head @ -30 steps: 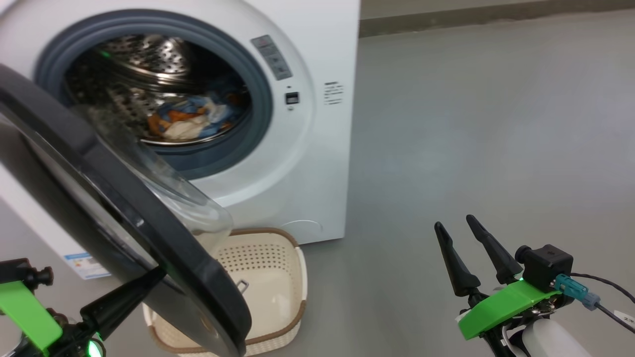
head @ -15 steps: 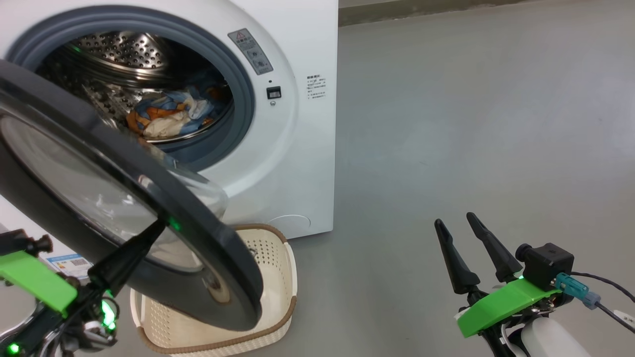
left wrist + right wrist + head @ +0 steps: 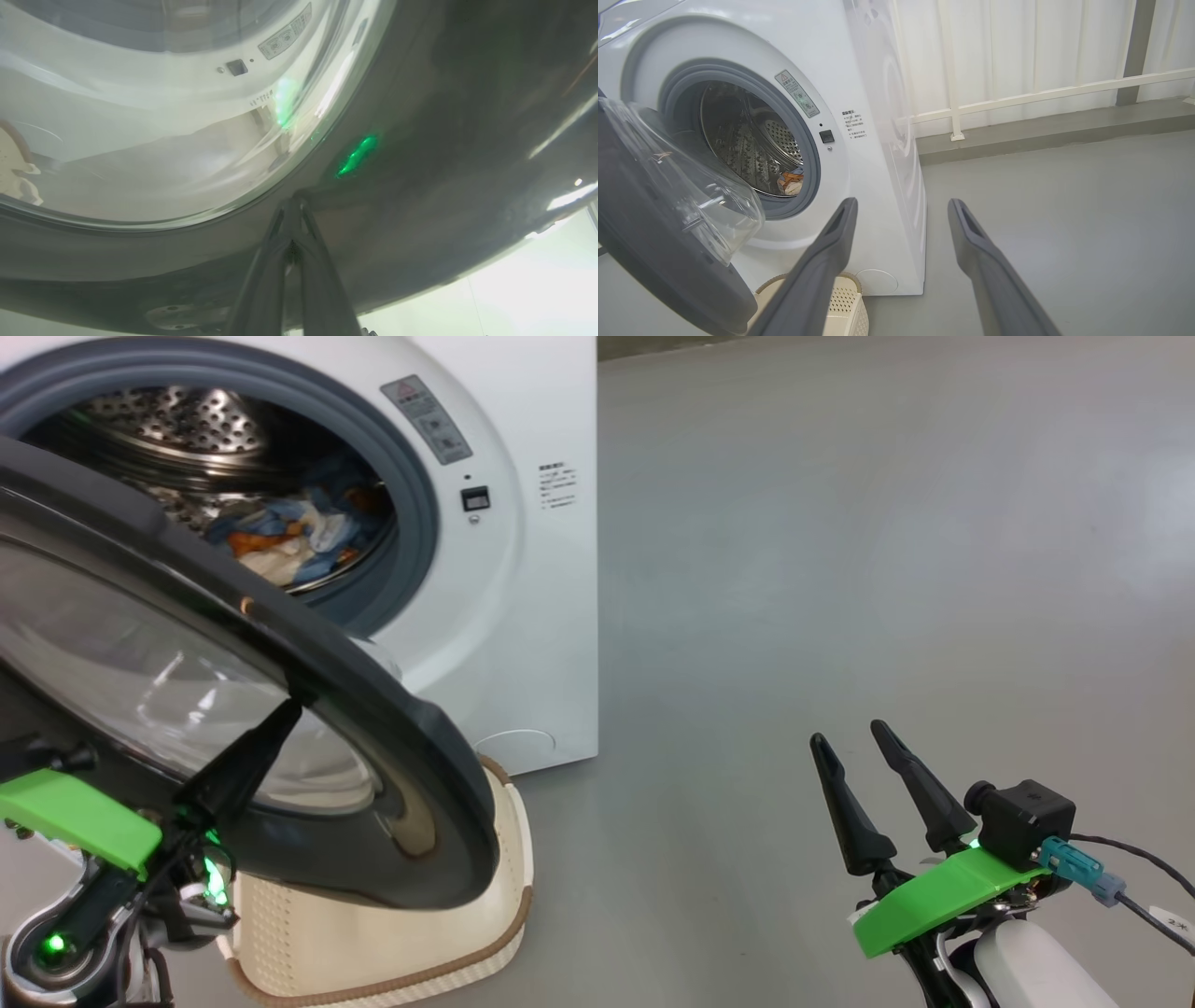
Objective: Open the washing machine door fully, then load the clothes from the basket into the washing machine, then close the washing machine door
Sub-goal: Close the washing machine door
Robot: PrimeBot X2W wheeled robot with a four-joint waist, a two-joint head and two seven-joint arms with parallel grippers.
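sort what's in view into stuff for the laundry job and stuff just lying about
For the job:
big white front-loading washing machine
its round black-rimmed glass door, partly open
blue and cream clothes in the steel drum
cream perforated plastic basket with brown rim
left gripper, shut, tip at the door rim
right gripper, open, empty

Just there:
grey floor
white railing
white curtain

Smooth grey floor (image 3: 840, 569); raised grey ledge (image 3: 1041, 128) along far side; white curtain (image 3: 1017, 42) behind pale rail (image 3: 1064, 89).

A sparse laundry corner: washing machine (image 3: 873, 93) on bare grey floor (image 3: 840, 569) (white curtains (image 3: 1017, 46) behind).
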